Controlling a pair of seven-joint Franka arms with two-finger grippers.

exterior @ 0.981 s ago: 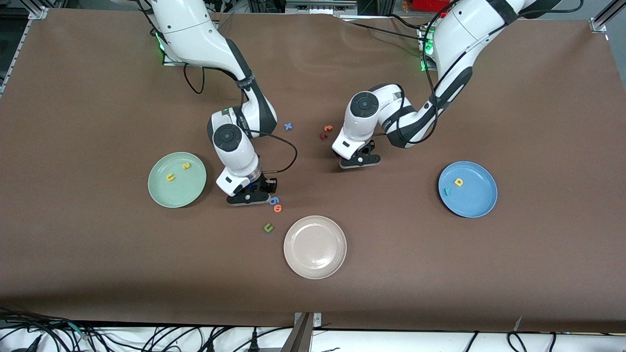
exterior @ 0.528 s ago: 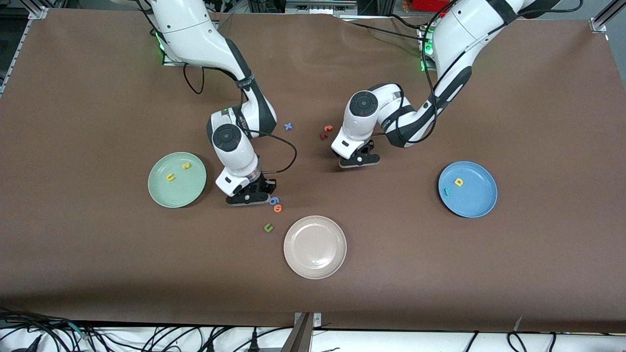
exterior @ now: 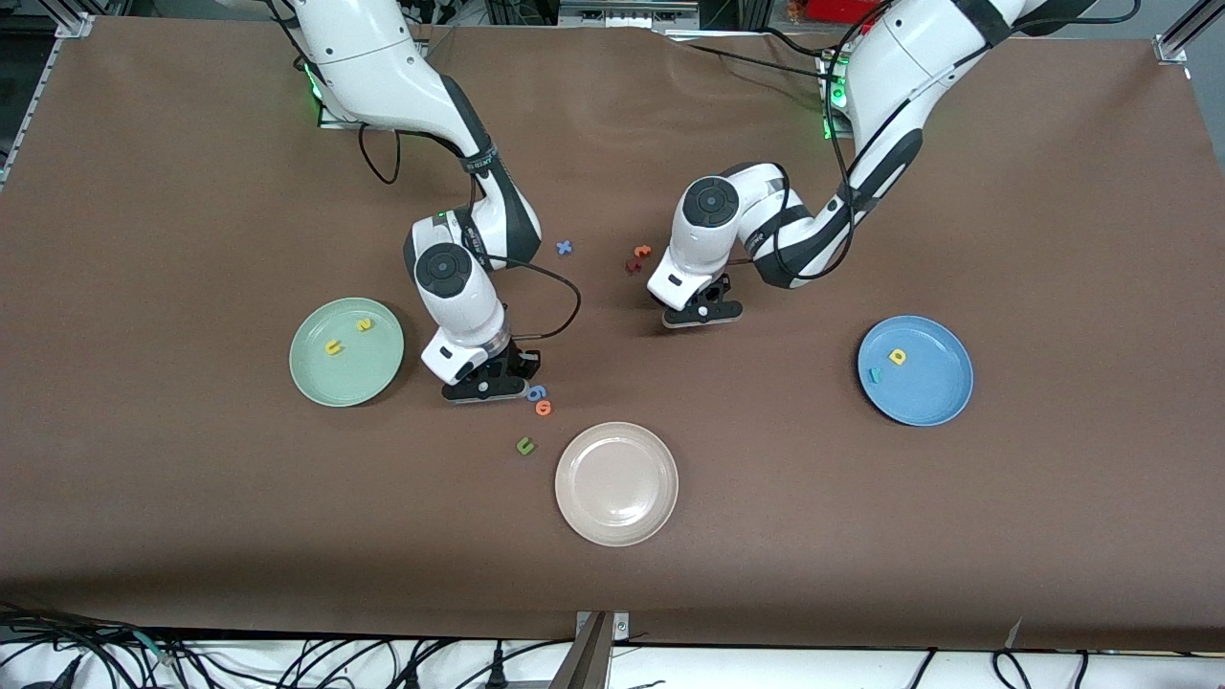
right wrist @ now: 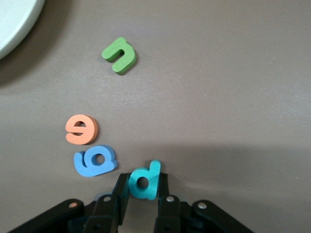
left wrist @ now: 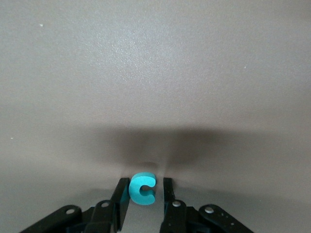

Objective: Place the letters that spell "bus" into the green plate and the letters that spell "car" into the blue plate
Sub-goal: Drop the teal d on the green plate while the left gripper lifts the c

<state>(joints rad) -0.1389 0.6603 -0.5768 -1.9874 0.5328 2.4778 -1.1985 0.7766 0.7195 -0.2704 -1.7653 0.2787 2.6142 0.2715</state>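
Over the last second the right gripper had closed. The right gripper [right wrist: 142, 190], beside the green plate [exterior: 306, 368], was clamped on the teal "b" [right wrist: 144, 181]. The left gripper [left wrist: 146, 194], mid-table, was closing around the teal "c" [left wrist: 142, 188], bound for the blue plate [exterior: 933, 397]. Both letters were small, thick foam.

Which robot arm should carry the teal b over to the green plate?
The right arm. Its right claw is already shut on the teal b, near the green plate. The left claw is busy around the teal c, nearer the blue plate.
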